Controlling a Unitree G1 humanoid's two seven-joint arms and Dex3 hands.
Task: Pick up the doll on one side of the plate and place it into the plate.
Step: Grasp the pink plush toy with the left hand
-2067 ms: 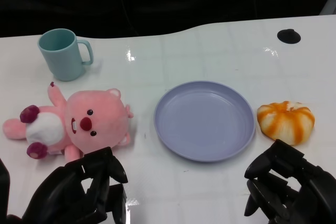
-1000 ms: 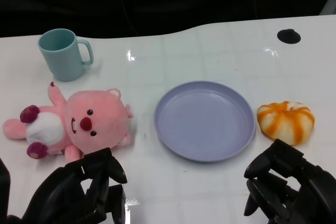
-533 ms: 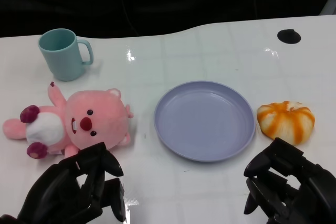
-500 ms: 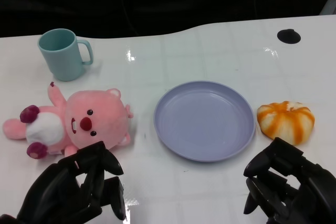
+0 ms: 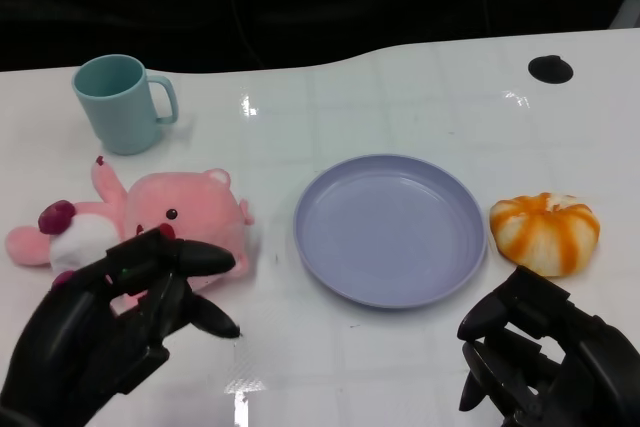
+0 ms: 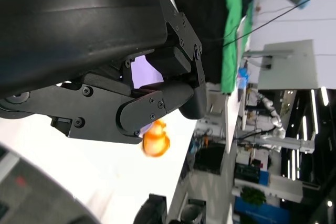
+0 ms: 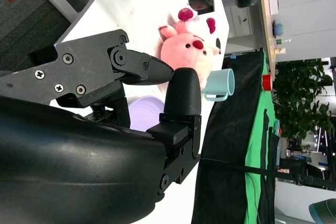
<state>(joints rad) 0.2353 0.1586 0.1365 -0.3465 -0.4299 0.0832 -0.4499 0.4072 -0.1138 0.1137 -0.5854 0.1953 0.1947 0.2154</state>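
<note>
One pink plush doll (image 5: pixel 170 222) lay at nine o'clock of one round lavender plastic plate (image 5: pixel 390 229); one orange-striped soft pumpkin (image 5: pixel 545 232) sat at three. The left hand (image 5: pixel 110 322) hovered over the doll, fingers spread, holding nothing. The right hand (image 5: pixel 540 357) curled its fingers on nothing.

Left hand (image 5: pixel 110 322) hovers right over the doll (image 5: pixel 150 227), fingers spread. At 3 o'clock of the doll, a bare strip of counter (image 5: pixel 400 97), then the plate (image 5: pixel 390 230), nothing between. Cup (image 5: pixel 120 102) stands at the doll's 12. Orange toy (image 5: pixel 545 232) crowds the plate's 3 o'clock, just ahead of the right hand (image 5: pixel 545 362).
</note>
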